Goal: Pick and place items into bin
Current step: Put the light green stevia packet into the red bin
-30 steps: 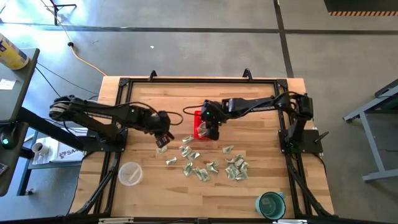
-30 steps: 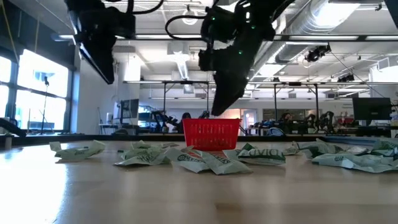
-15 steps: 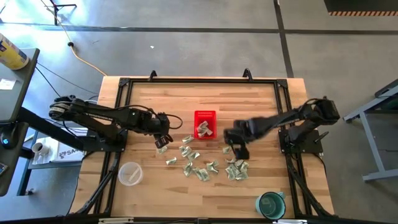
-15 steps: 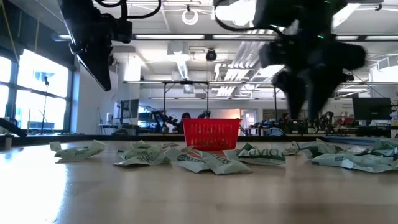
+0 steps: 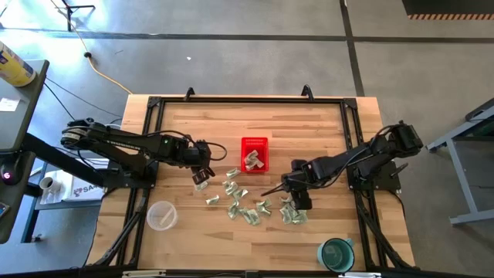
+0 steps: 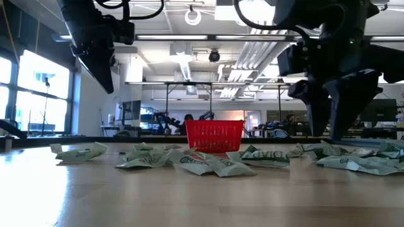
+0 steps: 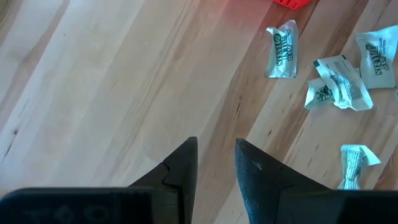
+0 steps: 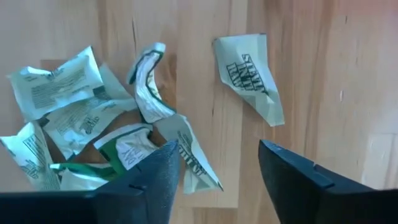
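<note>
Several pale green-and-white wrapped items (image 5: 247, 202) lie scattered on the wooden table, nearer than the red basket (image 5: 255, 144). At least two items lie inside the basket. My right gripper (image 5: 297, 198) hangs open, pointing down, over the right-hand heap of items (image 8: 81, 112); in the right wrist view one item's corner (image 8: 198, 163) shows between its fingers. My left gripper (image 5: 204, 171) hovers open, left of the basket and just beyond one item (image 5: 201, 184). Only bare wood shows between its fingers (image 7: 214, 155).
A clear plastic cup (image 5: 161, 215) stands near the table's front left. A teal cup (image 5: 336, 253) stands at the front right corner. Black frame rails (image 5: 247, 100) run along the table's edges. Bare wood lies beyond and beside the basket.
My right gripper has swung from over the red basket toward the table's near right and gone down over the heap of items. Its fingers now stand wider apart than they did over the basket. Items lie in the basket where the gripper was.
</note>
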